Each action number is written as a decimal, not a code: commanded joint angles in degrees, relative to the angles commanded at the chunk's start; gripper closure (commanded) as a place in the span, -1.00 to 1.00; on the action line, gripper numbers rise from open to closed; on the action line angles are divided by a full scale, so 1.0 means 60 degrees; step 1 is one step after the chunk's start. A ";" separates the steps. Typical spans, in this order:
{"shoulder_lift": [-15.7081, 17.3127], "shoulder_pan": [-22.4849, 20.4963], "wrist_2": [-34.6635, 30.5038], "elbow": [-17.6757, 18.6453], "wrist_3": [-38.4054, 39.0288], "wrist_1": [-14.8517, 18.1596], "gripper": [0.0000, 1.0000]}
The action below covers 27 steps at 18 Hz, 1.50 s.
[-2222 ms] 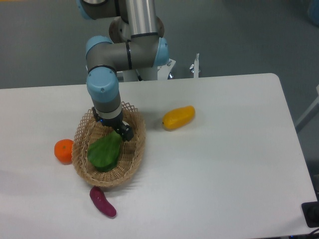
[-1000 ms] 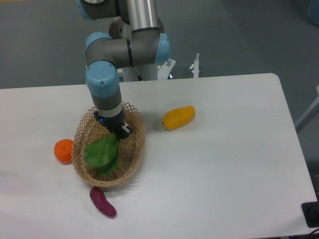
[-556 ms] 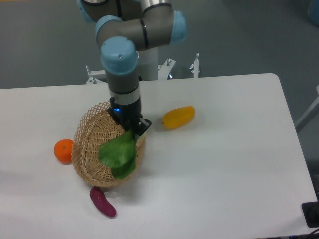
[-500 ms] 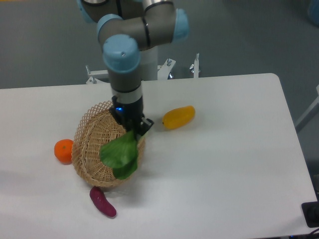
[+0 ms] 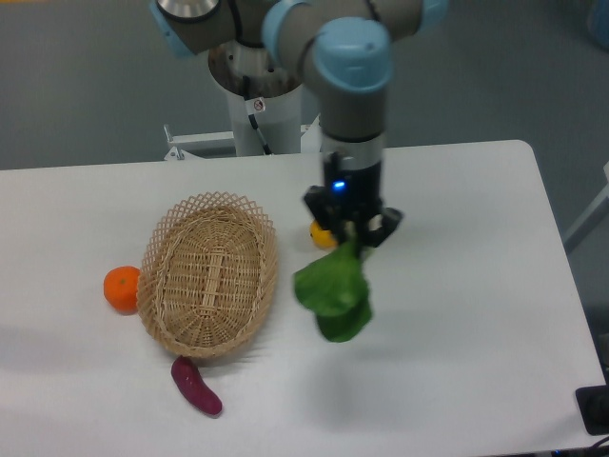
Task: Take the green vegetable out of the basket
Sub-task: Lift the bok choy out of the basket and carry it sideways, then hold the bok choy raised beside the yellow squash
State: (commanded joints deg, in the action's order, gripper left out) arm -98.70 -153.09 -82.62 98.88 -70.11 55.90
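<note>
My gripper [image 5: 351, 234] is shut on the stalk end of the green vegetable [image 5: 333, 291], a bok choy whose broad dark green leaves hang down from the jaws. It hangs in the air above the white table, to the right of the basket [image 5: 208, 273]. The tan woven wicker basket lies at the left with nothing inside it. The gripper stands well clear of the basket's right rim.
A yellow oblong fruit [image 5: 321, 234] lies behind the gripper, mostly hidden by it. An orange [image 5: 122, 288] sits left of the basket. A small purple sweet potato [image 5: 195, 386] lies in front of the basket. The arm's base [image 5: 253, 95] stands at the table's far edge.
The gripper has lifted the green vegetable out of the basket and carried it to the right, past the rim. The basket still lies flat.
</note>
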 joint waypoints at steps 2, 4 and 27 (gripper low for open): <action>-0.0322 -0.0499 0.0000 -0.0073 -0.0821 -0.0058 0.51; -0.0629 -0.0938 0.0015 -0.0423 -0.1364 -0.0044 0.51; -0.1231 -0.1175 0.0469 -0.1055 -0.1806 -0.0132 0.51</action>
State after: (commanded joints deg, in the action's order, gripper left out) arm -106.08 -160.14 -79.80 92.55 -80.95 55.11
